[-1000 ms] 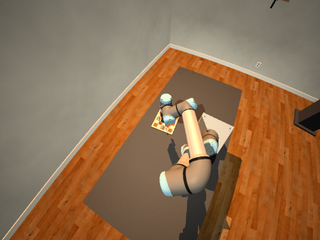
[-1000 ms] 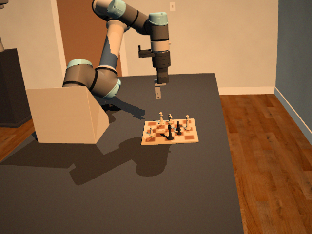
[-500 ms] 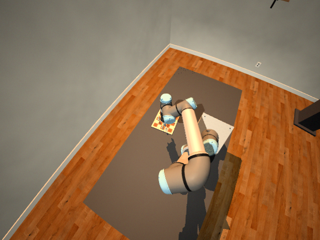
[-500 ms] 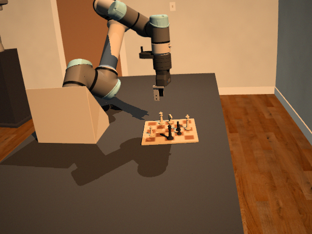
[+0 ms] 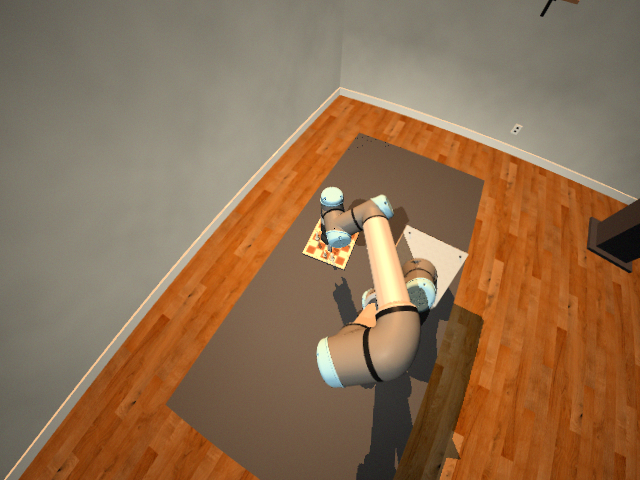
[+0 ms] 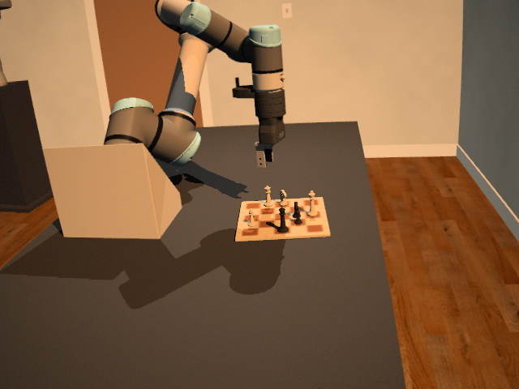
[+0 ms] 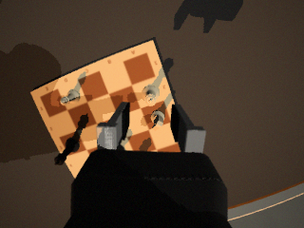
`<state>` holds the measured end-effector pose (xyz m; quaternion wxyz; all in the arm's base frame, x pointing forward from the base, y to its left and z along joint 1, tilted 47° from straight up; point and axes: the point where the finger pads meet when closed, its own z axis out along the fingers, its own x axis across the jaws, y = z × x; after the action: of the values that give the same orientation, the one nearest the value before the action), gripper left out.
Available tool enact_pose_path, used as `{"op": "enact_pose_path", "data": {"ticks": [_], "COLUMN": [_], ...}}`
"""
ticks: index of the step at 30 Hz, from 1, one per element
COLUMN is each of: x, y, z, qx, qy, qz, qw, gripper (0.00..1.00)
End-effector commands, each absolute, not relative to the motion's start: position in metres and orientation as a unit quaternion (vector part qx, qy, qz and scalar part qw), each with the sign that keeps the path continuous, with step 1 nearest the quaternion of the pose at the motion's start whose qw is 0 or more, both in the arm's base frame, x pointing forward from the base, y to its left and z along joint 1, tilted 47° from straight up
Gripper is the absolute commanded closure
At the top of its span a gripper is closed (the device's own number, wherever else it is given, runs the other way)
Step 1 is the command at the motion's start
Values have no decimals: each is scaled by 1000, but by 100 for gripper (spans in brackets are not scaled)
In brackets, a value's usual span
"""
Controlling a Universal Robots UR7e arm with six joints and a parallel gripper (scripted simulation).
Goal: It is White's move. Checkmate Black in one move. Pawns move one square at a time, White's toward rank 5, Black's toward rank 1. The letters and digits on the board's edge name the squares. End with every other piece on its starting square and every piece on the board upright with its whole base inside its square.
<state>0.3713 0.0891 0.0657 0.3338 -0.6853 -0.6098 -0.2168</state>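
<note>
Black pieces: the tall black piece stands lower centre of the board in the exterior view, at its near side; a shorter black piece stands just beside it to the right.
White pawn: a small pale piece stands alone near the board's left edge.
Chessboard: the small checkered board lies on the dark table right of centre in the frame; edge letters are too small to read.
White back row: three pale pieces stand along the far edge, a tall one on the left, a knight-like one in the middle, another tall one on the right.
Gripper: the gripper hangs well above the board's far edge, upper centre of the frame, fingers partly apart with nothing between them; in the wrist view two pale pieces show between the fingers, far below.
Step in hand: likely lining up over a white piece; which one I cannot tell.
Next move: a straight descent, fingers either side of one piece only, clear of its close neighbours.
Box: a tan box stands at the left, by the arm's lower joints.
</note>
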Motion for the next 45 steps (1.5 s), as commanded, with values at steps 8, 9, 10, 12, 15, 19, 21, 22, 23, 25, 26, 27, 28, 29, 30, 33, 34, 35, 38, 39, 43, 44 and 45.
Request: {"op": "enact_pose_path", "data": {"ticks": [8,9,10,12,15,19,21,22,23,25,26,27,28,29,30,33,34,35,38,39,43,44,45], "x": [372,372,372,372,372,372,372,372,372,372,372,372,372,372,372,372,372,372,372,372,371,371,371], "y": [89,89,89,89,89,89,89,89,89,89,89,89,89,89,89,89,89,89,89,90,91,92,92], "z": [66,66,66,66,66,66,66,66,66,66,66,66,66,66,66,66,66,65,65,65,64,63,63], "qx": [-686,-686,-686,-686,-686,-686,-686,-686,-686,-686,-686,-686,-686,-686,-686,-686,-686,-686,-687,-687,-688,-689,-689], "qy": [-609,-609,-609,-609,-609,-609,-609,-609,-609,-609,-609,-609,-609,-609,-609,-609,-609,-609,-609,-608,-607,-606,-606], "qz": [-217,-217,-217,-217,-217,-217,-217,-217,-217,-217,-217,-217,-217,-217,-217,-217,-217,-217,-216,-216,-216,-215,-215], "qw": [334,334,334,334,334,334,334,334,334,334,334,334,334,334,334,334,334,334,334,334,334,334,335], "gripper": [21,21,21,21,21,21,21,21,21,21,21,21,21,21,21,21,21,21,21,21,21,21,21]}}
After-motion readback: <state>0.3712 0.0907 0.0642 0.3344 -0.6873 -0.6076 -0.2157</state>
